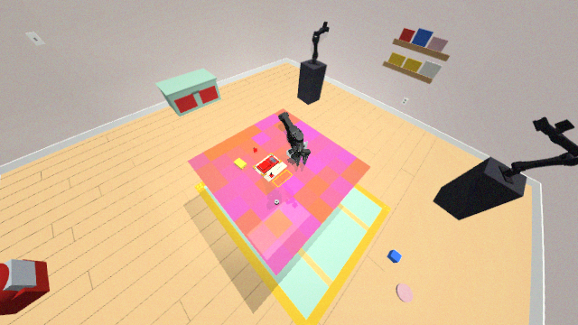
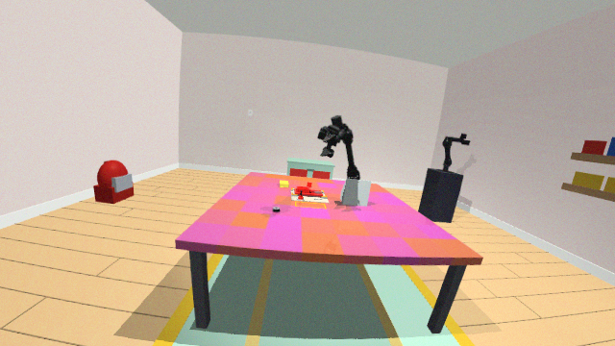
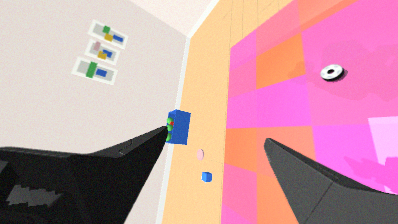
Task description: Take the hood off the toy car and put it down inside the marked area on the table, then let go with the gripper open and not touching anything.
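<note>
The toy car [image 1: 265,165] [image 2: 307,192] is small and red, near the middle of the table with white parts around it. Its hood is too small to tell apart from the body. The marked area is a thin yellow outline [image 1: 284,181] [image 2: 311,208] on the table beside the car; no hood shows inside it. My gripper [image 1: 299,162] [image 2: 325,144] [image 3: 215,136] is wide open and empty. It hangs high above the table, near the car's side toward the arm's base, touching nothing. The car and the outline are outside the wrist view.
A small black and white wheel [image 1: 276,202] [image 2: 276,210] [image 3: 331,72] lies on the table [image 1: 316,199] [image 2: 283,235]. A yellow block [image 1: 239,163] [image 2: 283,184] and a small red piece [image 1: 255,150] lie beyond the car. A grey-white block [image 2: 363,193] stands at my arm's base.
</note>
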Robot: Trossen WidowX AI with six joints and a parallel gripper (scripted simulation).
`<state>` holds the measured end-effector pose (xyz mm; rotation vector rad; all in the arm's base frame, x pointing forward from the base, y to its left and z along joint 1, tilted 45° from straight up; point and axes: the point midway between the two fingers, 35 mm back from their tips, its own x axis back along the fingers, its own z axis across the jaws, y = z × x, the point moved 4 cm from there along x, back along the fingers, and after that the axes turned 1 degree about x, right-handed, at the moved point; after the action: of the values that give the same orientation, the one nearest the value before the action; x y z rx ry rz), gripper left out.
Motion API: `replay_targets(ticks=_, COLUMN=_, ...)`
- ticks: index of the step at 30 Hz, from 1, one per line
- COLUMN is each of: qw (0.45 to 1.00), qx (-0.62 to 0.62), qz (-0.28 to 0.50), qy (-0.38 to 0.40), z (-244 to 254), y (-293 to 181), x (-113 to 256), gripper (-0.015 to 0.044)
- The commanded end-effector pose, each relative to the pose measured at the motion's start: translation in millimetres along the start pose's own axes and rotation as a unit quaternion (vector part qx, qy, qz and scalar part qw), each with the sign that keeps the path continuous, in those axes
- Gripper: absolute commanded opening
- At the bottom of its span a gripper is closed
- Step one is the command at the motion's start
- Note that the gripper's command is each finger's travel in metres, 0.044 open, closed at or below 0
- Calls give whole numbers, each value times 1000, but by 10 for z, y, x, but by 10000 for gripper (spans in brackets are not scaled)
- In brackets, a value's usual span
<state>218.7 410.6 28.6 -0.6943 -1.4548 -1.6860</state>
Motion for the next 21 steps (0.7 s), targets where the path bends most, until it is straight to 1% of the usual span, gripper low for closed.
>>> replay_targets(ticks=1, qw=998, qx=16, qz=-3, qy=-54, z=-333, y=262, x=-64, gripper=440)
replay_targets(ticks=11, qw=978, qx=62, qz=22, qy=-199, z=-1268, y=865, x=-130, gripper=440)
replay_targets(ticks=21, qw=931, qx=108, qz=101, qy=-333, z=-2327, y=1297, x=42, gripper=440)
